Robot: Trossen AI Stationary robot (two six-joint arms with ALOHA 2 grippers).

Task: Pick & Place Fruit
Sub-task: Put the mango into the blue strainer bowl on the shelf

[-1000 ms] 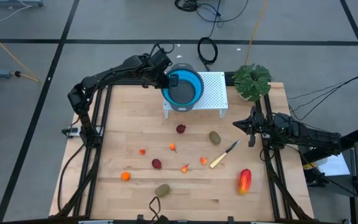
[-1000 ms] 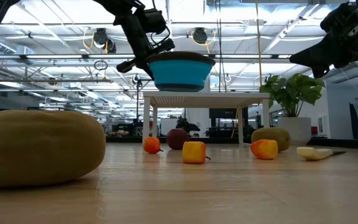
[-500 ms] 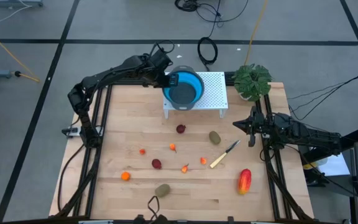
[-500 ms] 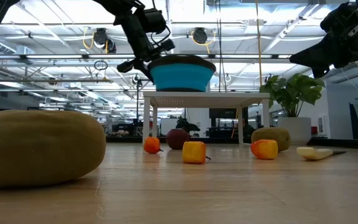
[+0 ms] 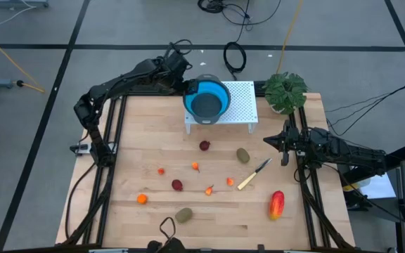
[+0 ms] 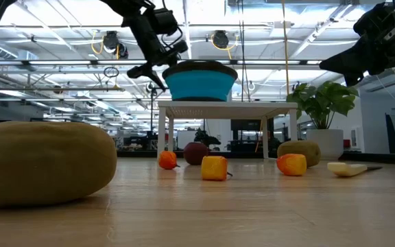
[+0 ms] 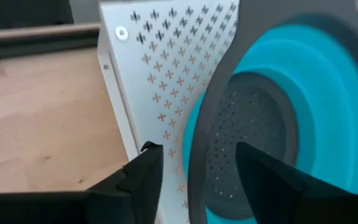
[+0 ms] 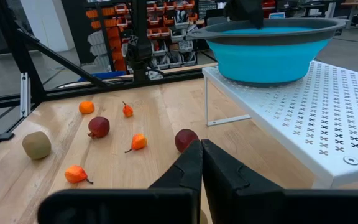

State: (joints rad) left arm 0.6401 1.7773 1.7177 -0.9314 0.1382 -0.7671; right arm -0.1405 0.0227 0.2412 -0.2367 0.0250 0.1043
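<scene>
A blue bowl with a grey rim sits on a white perforated stand at the table's far edge. My left gripper is open at the bowl's left side, one finger outside the rim and one inside, with a gap on each side. The fruit lies loose on the wooden table: dark red balls, brownish-green ovals, a long red-orange-yellow piece and several orange bits. My right gripper is shut above the table's right edge, holding nothing.
A yellow-handled knife lies between the fruits at the middle right. A green leafy plant stands at the far right corner beside the stand. Free board lies along the left side and the near edge.
My left gripper has opened and let go of the bowl's rim. The bowl, held at the stand a second ago, now rests on it on its own. My right arm has kept still.
</scene>
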